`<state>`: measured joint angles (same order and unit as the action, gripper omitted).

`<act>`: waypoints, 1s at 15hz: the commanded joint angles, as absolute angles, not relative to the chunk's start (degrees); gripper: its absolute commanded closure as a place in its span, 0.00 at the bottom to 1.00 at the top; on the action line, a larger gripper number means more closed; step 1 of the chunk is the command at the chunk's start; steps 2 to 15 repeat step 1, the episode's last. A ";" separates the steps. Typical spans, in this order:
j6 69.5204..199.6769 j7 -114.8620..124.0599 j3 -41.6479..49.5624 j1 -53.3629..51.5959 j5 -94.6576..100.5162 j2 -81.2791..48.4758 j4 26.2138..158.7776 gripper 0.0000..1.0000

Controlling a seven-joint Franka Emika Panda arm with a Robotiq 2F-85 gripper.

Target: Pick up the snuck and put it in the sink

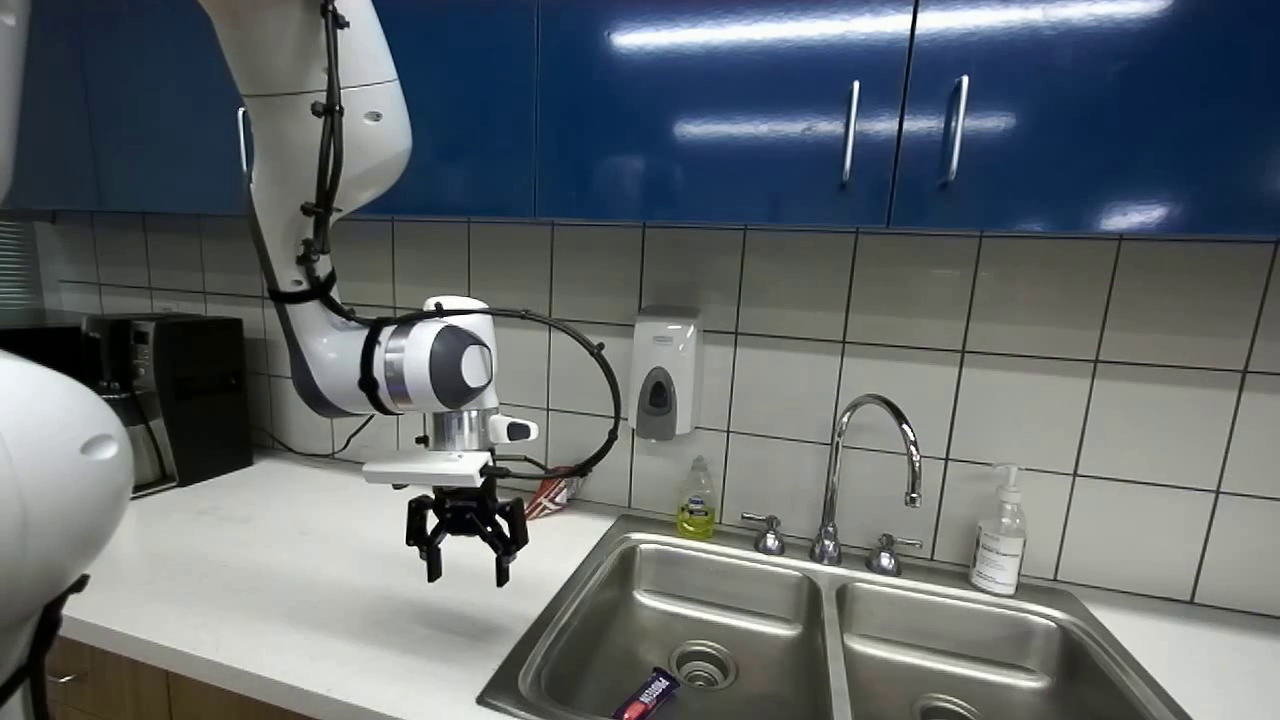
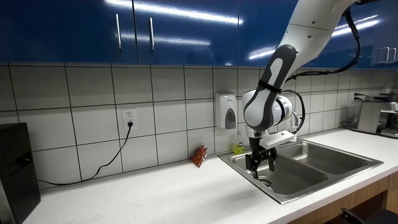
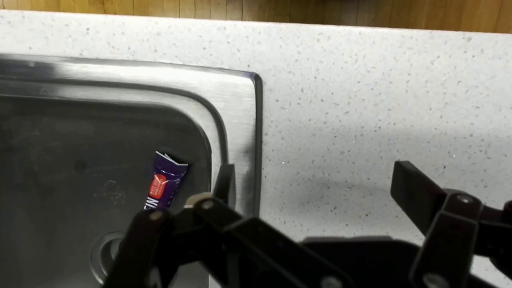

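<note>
The snuck (image 1: 648,692), a dark purple bar with a red patch, lies in the left basin of the steel sink (image 1: 832,640), beside the drain. It also shows in the wrist view (image 3: 170,178), its lower part hidden behind my finger linkage. In an exterior view of the sink (image 2: 295,177) I cannot make it out. My gripper (image 1: 468,575) is open and empty, fingers pointing down, above the counter at the sink's left edge. It also shows in the other exterior view (image 2: 263,173). In the wrist view the gripper (image 3: 314,172) spans the counter, one finger over the sink rim (image 3: 238,104).
A reddish packet (image 2: 199,155) leans at the wall behind the gripper. A yellow soap bottle (image 1: 697,505), a curved faucet (image 1: 835,480) and a pump bottle (image 1: 1000,545) stand along the sink's back. A dispenser (image 1: 665,375) hangs above. A black machine (image 1: 190,390) stands on the counter.
</note>
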<state>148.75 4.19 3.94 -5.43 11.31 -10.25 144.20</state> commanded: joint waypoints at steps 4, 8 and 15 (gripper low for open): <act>148.60 4.41 2.90 -4.35 11.61 -10.24 144.12 0.00; 148.60 4.41 2.90 -4.35 11.61 -10.24 144.12 0.00; 148.60 4.41 2.90 -4.35 11.61 -10.24 144.12 0.00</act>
